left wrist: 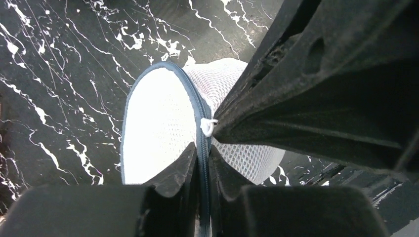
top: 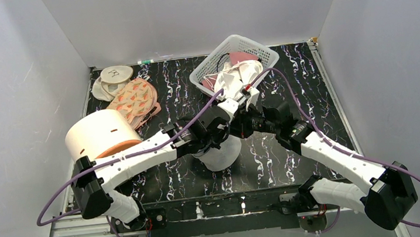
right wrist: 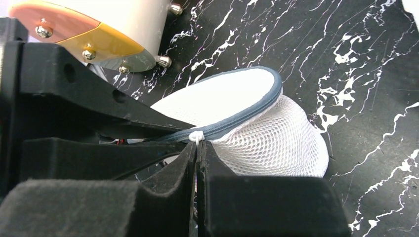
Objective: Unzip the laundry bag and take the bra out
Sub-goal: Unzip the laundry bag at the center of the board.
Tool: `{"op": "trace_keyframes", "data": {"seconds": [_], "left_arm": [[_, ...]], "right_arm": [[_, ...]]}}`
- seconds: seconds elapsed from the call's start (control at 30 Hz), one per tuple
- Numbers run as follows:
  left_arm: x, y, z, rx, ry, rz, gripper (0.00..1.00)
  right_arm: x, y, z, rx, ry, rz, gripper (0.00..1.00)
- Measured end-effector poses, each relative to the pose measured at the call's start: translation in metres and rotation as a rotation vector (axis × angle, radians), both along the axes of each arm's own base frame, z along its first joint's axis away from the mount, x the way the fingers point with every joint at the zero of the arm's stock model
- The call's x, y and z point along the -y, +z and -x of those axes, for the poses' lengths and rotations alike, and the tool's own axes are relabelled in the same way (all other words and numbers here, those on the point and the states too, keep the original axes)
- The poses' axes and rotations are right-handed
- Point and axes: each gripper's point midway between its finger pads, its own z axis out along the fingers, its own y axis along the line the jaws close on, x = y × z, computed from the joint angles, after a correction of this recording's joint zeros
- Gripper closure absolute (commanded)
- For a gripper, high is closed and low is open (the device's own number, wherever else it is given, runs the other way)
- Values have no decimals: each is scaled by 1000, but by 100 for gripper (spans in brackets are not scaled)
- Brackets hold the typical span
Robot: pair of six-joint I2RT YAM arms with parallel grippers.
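Observation:
The laundry bag (top: 221,154) is a small white mesh case with a grey rim zipper, standing on edge near the table's front middle. My left gripper (left wrist: 202,159) is shut on the bag's zipper rim (left wrist: 202,143); the bag (left wrist: 158,133) fills the middle of that view. My right gripper (right wrist: 197,154) is shut on the white zipper pull (right wrist: 195,136), at the rim of the bag (right wrist: 267,133). The pull (left wrist: 208,126) also shows in the left wrist view, against the right gripper's dark finger. The visible stretch of zipper looks closed. In the top view both grippers meet over the bag, left (top: 212,131) and right (top: 245,123). The bra is hidden.
A big cream cylinder with an orange base (top: 100,136) lies at the left, close to my left arm. Peach floral pads (top: 135,100) and a cream lid (top: 116,74) lie at the back left. A white lattice basket (top: 265,54) holding a white cloth (top: 232,81) stands at the back.

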Motion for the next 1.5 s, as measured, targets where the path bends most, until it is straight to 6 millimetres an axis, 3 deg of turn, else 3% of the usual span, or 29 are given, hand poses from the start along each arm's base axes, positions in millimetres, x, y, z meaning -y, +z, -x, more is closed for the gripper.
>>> {"op": "trace_keyframes", "data": {"seconds": [0.07, 0.33, 0.53, 0.57, 0.63, 0.87, 0.97, 1.3, 1.5], "left_arm": [[-1, 2, -1, 16, -14, -5, 100], [-12, 14, -1, 73, -62, -23, 100], [-21, 31, 1, 127, -98, 3, 100], [-22, 31, 1, 133, -102, 2, 96], [-23, 30, 1, 138, -107, -7, 76], [-27, 17, 2, 110, -96, -50, 44], [-23, 12, 4, 78, -74, -32, 40], [-7, 6, 3, 23, 1, 36, 61], [-9, -3, 1, 11, 35, 13, 85]], "right_arm": [[1, -1, -3, 5, -17, 7, 100], [9, -8, -15, 11, -88, 43, 100], [21, -28, -31, -38, -146, 75, 100], [23, -29, -32, -44, -151, 75, 100], [25, -28, -32, -46, -146, 69, 100], [15, -11, -22, -15, -56, 1, 100], [6, -7, -14, -19, -13, -23, 100], [-10, 0, 4, -35, 54, -70, 100], [-10, 3, 6, -30, 51, -77, 100]]}}
